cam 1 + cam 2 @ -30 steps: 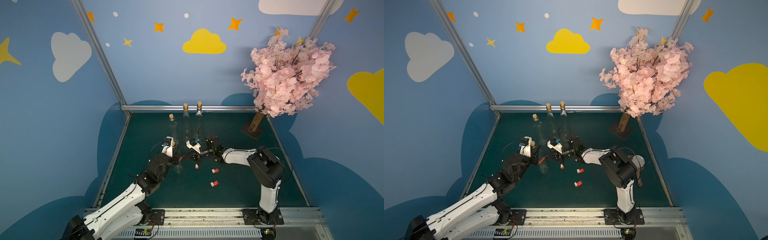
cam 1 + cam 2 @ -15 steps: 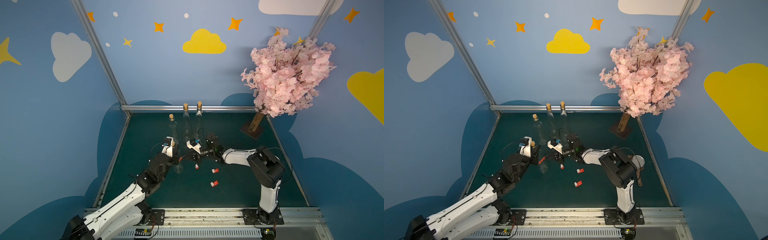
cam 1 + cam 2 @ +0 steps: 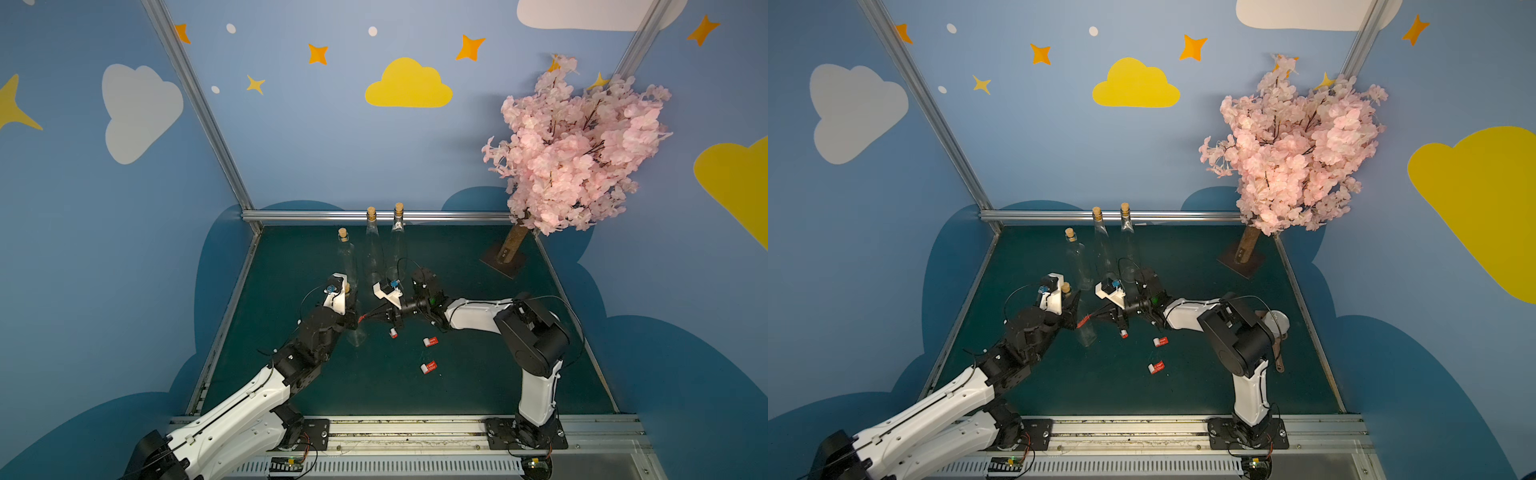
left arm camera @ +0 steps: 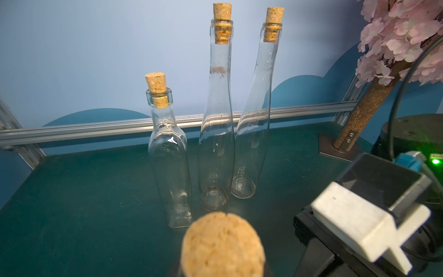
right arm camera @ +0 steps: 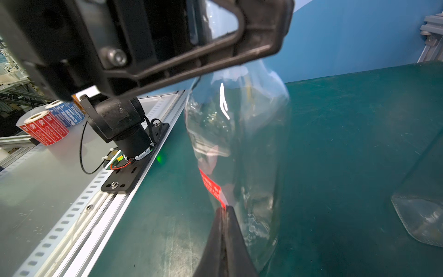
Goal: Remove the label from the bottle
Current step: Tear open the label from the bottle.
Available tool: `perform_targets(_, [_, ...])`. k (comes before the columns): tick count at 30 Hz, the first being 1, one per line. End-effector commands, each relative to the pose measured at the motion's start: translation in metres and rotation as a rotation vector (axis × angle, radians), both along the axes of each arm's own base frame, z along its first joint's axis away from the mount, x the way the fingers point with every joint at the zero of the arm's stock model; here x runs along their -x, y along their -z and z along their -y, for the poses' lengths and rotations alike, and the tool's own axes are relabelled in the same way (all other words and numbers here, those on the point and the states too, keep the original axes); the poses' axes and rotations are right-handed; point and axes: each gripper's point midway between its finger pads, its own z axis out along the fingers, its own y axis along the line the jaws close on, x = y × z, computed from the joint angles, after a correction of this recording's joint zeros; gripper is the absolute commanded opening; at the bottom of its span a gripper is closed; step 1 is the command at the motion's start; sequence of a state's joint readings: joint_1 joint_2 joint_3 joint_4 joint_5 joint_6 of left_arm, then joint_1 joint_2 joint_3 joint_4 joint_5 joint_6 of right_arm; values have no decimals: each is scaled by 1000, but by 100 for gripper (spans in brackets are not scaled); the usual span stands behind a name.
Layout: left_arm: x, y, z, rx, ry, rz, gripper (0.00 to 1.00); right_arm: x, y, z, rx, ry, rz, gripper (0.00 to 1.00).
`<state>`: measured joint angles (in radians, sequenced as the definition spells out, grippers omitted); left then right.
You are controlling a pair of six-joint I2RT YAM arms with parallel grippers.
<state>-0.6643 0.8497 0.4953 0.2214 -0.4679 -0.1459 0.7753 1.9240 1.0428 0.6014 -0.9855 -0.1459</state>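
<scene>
Barely anything has shifted: right gripper (image 5: 224, 209) stays pinched tight on the loose end of the label (image 5: 211, 185), partly peeled off the bottle (image 5: 239, 144) standing on the table (image 3: 457, 386); the left gripper (image 3: 351, 311) seems clamped round its neck. One steady pull should finish it.

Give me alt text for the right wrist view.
The right gripper pinches the free end of a red label, partly peeled from a clear bottle. The left gripper clamps the bottle's neck. Label rolls sit in the background.
</scene>
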Motion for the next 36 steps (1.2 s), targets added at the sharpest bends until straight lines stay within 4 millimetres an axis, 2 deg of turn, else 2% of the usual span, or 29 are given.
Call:
perform_targets(1, [0, 2, -1, 7, -5, 2, 3, 8, -6, 3, -1, -7, 5, 0])
perform_targets(36, [-2, 9, -1, -9, -15, -7, 3, 17, -7, 7, 12, -28, 1, 0])
